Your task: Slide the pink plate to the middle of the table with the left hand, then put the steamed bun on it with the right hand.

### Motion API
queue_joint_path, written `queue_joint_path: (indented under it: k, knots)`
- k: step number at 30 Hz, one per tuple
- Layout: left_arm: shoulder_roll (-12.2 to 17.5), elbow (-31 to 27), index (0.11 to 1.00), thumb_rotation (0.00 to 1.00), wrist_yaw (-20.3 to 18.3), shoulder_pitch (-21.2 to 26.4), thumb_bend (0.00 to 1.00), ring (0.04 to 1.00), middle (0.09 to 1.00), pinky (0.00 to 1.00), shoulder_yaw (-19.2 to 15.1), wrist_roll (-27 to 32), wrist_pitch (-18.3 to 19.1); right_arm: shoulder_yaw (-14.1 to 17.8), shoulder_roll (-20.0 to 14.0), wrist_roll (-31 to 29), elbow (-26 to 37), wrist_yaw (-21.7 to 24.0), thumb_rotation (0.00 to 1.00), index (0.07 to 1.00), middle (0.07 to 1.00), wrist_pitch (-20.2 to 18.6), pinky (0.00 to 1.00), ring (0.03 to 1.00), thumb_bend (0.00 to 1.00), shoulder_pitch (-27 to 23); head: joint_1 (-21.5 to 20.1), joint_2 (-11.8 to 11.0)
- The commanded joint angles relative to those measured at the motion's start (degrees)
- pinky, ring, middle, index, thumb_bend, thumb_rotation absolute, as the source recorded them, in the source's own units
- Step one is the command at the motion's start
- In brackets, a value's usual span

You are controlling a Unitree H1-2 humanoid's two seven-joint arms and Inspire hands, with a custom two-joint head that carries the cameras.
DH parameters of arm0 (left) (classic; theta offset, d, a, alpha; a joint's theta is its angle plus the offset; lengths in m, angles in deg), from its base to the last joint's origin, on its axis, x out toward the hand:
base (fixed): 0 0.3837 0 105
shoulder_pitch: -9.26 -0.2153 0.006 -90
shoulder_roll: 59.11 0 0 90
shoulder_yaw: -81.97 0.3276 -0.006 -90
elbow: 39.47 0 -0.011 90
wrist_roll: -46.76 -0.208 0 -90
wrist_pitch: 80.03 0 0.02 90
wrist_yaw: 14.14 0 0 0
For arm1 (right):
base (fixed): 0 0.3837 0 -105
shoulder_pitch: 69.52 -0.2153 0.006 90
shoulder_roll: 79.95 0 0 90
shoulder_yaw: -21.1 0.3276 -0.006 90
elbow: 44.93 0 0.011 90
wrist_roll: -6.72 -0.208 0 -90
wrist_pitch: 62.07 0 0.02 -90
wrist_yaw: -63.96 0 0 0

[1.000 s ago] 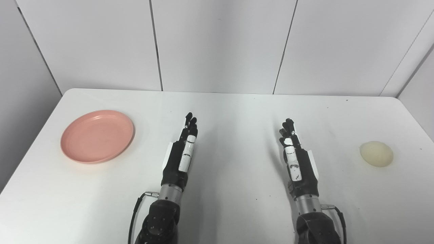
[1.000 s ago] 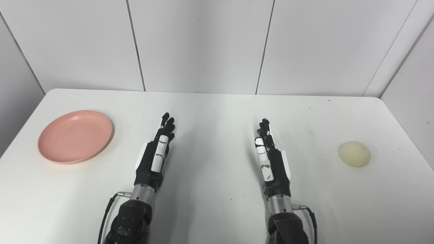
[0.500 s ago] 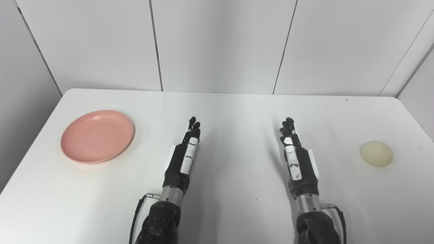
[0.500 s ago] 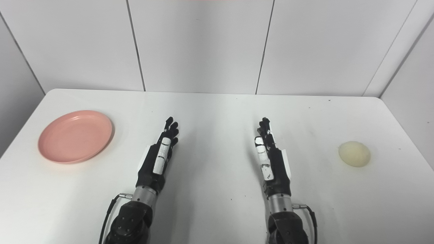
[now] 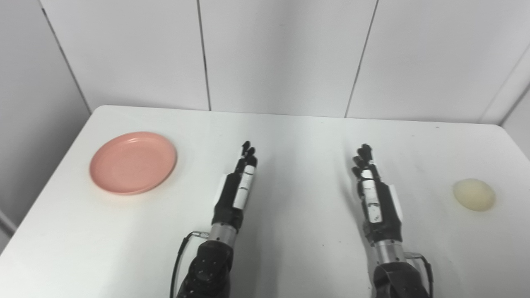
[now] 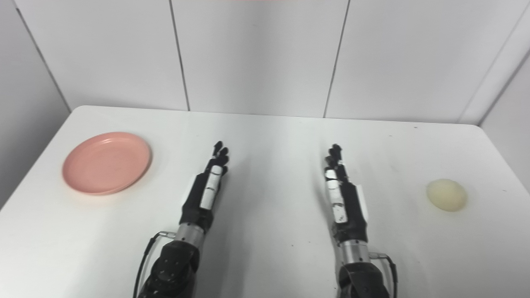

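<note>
We are holding our left hand [image 5: 238,188] flat and empty over the near middle of the table [image 5: 290,136], fingers stretched together toward twelve o'clock, and our right hand [image 5: 377,194] is doing the same beside it. The plate [image 5: 133,162] is lying toward ten o'clock of our left hand, well apart and clearly nearer to it than to our right. The bun [image 5: 474,194] is sitting at about three o'clock of our right hand, untouched.
</note>
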Motion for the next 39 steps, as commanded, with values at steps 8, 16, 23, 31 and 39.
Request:
queue_joint_path:
  k: [8, 16, 23, 31, 39]
  knots:
    - [1.40, -6.74, 0.992, 1.00, 0.65, 7.10, 0.69, 1.000, 0.991, 1.00, -6.40, 7.19, 0.38, 2.39, -3.33, -2.92, -5.21, 3.04, 0.96, 1.000, 1.000, 4.18, 1.00, 1.000, 0.56, 0.84, 5.74, -2.56]
    - [6.90, -14.03, 0.926, 1.00, 1.74, 10.18, 0.75, 0.951, 0.928, 1.00, -11.46, 7.74, 5.44, 3.10, -3.77, -4.28, -5.49, 3.78, 0.94, 1.000, 1.000, 2.85, 1.00, 1.000, 0.58, 0.75, 9.28, -4.43]
    - [10.78, -16.40, 0.862, 1.00, 5.24, 11.66, 0.73, 0.869, 0.863, 0.99, -15.89, 6.87, 7.01, 3.26, -4.33, -4.36, -6.80, 4.18, 0.92, 1.000, 1.000, 3.81, 1.00, 1.000, 0.68, 0.23, 10.31, -4.33]
    - [15.16, -15.11, 0.764, 1.00, 7.63, 12.43, 0.79, 0.763, 0.764, 0.81, -22.71, 10.45, 6.85, 3.57, -4.03, -4.32, -6.90, 4.15, 0.91, 1.000, 1.000, 4.07, 1.00, 1.000, 0.70, 0.19, 10.75, -4.44]
    - [19.70, -7.41, 0.719, 1.00, 7.75, 13.44, 0.76, 0.716, 0.715, 0.71, -29.06, 16.32, 2.92, 3.44, -3.83, -3.62, -6.17, 3.82, 0.91, 1.000, 1.000, 3.29, 1.00, 1.000, 0.67, 0.36, 10.34, -4.42]
